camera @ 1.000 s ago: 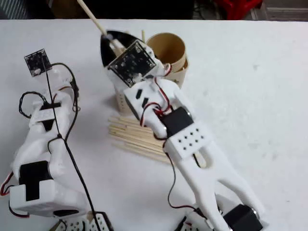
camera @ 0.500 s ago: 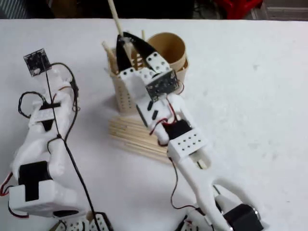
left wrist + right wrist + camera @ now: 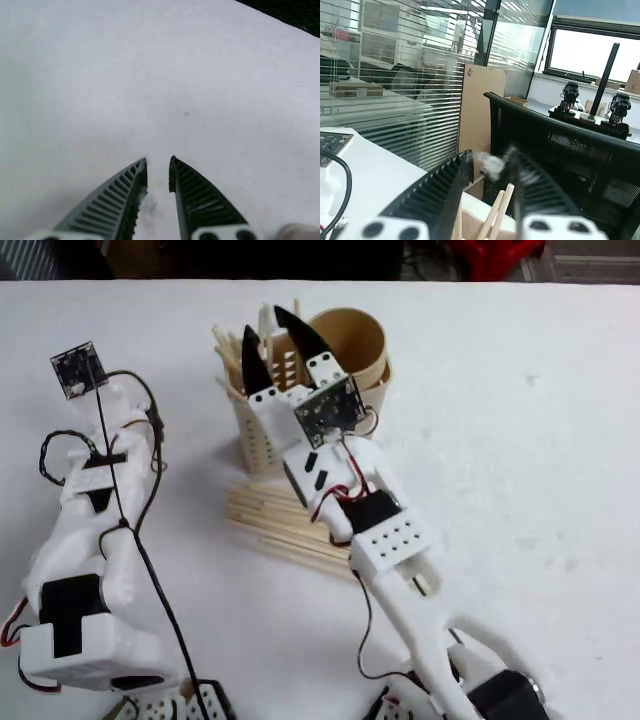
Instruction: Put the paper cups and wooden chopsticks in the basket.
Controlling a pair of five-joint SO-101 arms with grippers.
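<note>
A white perforated basket [image 3: 262,435] stands at the table's middle back, with several wooden chopsticks [image 3: 228,350] upright in it. Stacked tan paper cups [image 3: 355,335] stand inside it, in its right part. My right gripper [image 3: 277,348] hangs open just above the basket's mouth, holding nothing. In the right wrist view its tips [image 3: 489,155] frame two chopstick ends [image 3: 500,210] below. A pile of loose chopsticks [image 3: 275,525] lies on the table in front of the basket, partly under the right arm. My left gripper [image 3: 158,162] rests over bare table, its jaws nearly together with nothing between.
The left arm [image 3: 95,490] sits folded at the table's left side with a black cable [image 3: 150,570] trailing over it. The white table [image 3: 520,420] has free room to the right. A dark chair back [image 3: 560,145] stands beyond the far edge.
The right gripper held a chopstick slanting up over the basket, swung it upright, then opened. The chopstick has left its jaws, and more chopsticks now stand in the basket. The left arm kept still.
</note>
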